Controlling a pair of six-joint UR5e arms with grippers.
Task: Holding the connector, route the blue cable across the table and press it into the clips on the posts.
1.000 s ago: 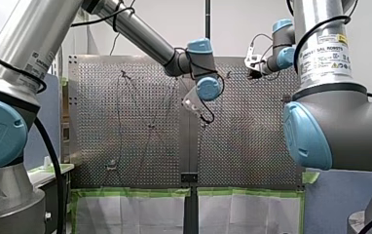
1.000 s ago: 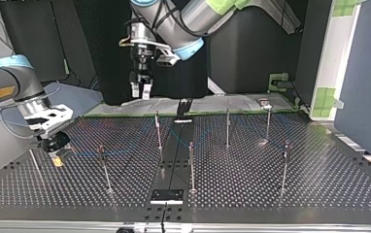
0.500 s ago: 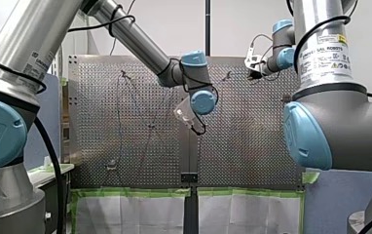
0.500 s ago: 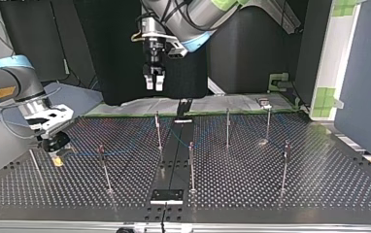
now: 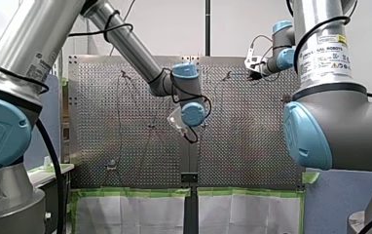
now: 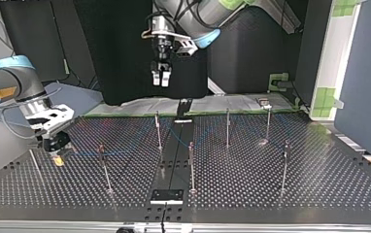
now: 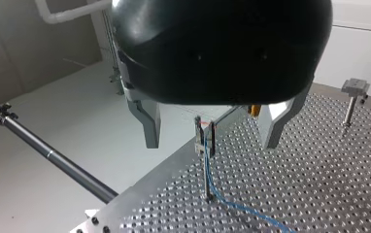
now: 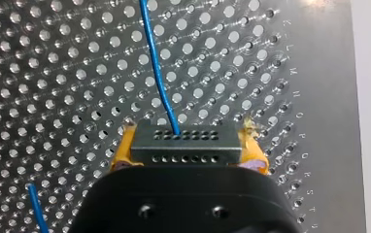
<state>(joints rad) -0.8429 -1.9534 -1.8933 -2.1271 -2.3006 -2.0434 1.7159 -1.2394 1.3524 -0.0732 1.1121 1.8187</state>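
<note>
- The right end effector (image 8: pixel 186 150) grips the grey connector (image 8: pixel 186 141) between yellow pads (image 8: pixel 121 149).
- The blue cable (image 8: pixel 157 73) leaves the connector ahead, over the perforated bench (image 8: pixel 52 58).
- The left end effector (image 7: pixel 213 136) hangs released, fingers (image 7: pixel 149 128) spread above a clip post (image 7: pixel 206 170); cable trails down it.

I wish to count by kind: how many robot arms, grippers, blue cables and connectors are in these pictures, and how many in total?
arms: 2 (left arm, right arm)
grippers: 2 (left gripper, right gripper)
blue cable: 1
connector: 1
total: 6
</note>
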